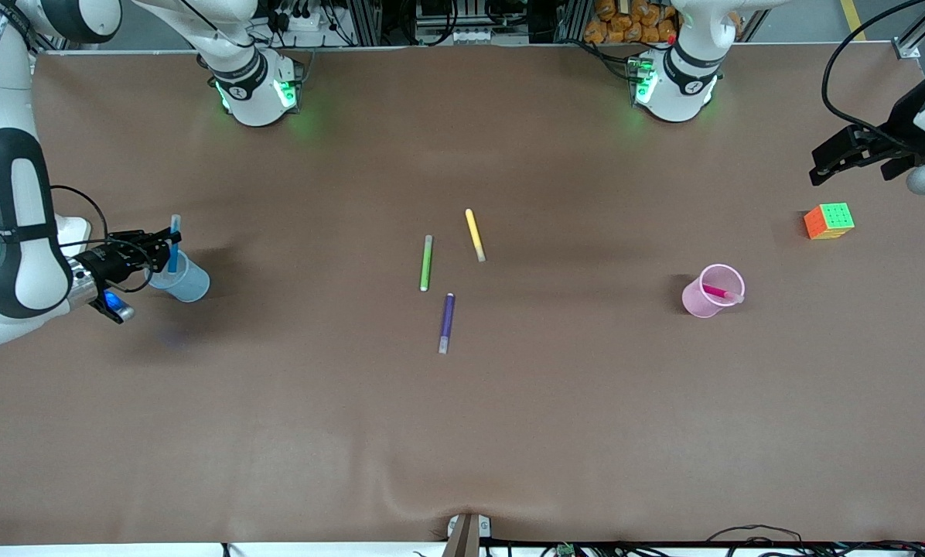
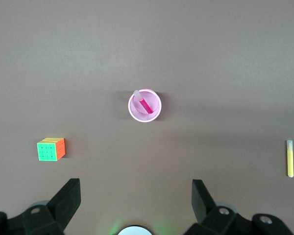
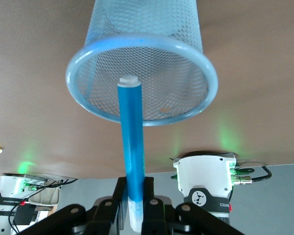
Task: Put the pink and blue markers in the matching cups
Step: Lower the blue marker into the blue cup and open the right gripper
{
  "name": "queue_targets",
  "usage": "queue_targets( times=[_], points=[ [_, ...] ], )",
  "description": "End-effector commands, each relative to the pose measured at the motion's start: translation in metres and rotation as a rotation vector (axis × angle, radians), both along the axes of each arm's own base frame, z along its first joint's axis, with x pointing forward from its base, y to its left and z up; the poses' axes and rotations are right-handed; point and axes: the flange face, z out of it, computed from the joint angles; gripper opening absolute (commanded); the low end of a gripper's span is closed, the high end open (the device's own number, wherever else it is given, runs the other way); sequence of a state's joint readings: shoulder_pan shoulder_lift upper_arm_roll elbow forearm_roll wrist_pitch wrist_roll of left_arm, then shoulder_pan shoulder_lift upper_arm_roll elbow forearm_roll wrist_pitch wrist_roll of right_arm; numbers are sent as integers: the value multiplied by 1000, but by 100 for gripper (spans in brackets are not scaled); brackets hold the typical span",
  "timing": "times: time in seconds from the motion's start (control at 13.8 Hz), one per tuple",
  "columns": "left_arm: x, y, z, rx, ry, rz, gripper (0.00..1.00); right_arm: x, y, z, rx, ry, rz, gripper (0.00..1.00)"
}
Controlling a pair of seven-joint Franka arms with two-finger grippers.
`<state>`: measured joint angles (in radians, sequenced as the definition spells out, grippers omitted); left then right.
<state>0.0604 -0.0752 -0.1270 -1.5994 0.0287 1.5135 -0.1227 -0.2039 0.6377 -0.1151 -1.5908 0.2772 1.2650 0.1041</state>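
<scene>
The right tool (image 1: pixel 162 249) is clamped on the blue marker (image 1: pixel 173 244), holding it upright by its upper pale end with the capped tip pointing at the mouth of the blue cup (image 1: pixel 182 281), which stands at the right arm's end of the bench (image 1: pixel 462 433). In the right wrist view the marker (image 3: pixel 131 147) lines up with the cup's open rim (image 3: pixel 142 78) and its tip sits at about rim level, so the upright hold looks chosen to let the pen drop straight through the narrow mouth without catching the mesh wall; whether the tip is already inside I cannot tell. My judgement is that this is the last step: the pink marker (image 1: pixel 719 292) already leans inside the pink cup (image 1: pixel 711 292) toward the left arm's end of the bench, its pale end resting against the rim. The left tool (image 1: pixel 849 158) waits with its jaws spread wide and holding nothing, raised over the bench's edge at the left arm's end, above the colourful puzzle cube (image 1: pixel 829 221). Lying flat mid-bench, well apart from both cups, are a green pen (image 1: pixel 426 263), a yellow pen (image 1: pixel 475 234) and, nearer the front camera, a purple pen (image 1: pixel 446 322), none of which the task needs.
</scene>
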Motion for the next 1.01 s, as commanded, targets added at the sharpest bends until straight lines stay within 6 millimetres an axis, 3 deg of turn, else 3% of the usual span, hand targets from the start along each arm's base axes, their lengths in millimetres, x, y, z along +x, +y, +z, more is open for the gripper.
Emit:
queue_targets(
  times=[0.0,0.07,0.22,0.51,0.8,0.94],
  points=[
    [-6,-1,3,24,18,8,100,0,-4,-4,30,-11,-19,0],
    [-7,-2,3,23,19,8,100,-1,-8,-5,31,-10,-27,13],
    [-8,-2,1,23,24,8,100,0,-8,-4,29,-16,-27,100],
    [-7,-2,-2,24,30,8,100,8,-2,2,21,-27,-17,100],
    [-7,-3,-2,24,29,5,100,37,14,38,1,-109,25,100],
    [-6,-3,-3,23,27,6,100,55,23,64,-9,-167,52,100]
  ],
)
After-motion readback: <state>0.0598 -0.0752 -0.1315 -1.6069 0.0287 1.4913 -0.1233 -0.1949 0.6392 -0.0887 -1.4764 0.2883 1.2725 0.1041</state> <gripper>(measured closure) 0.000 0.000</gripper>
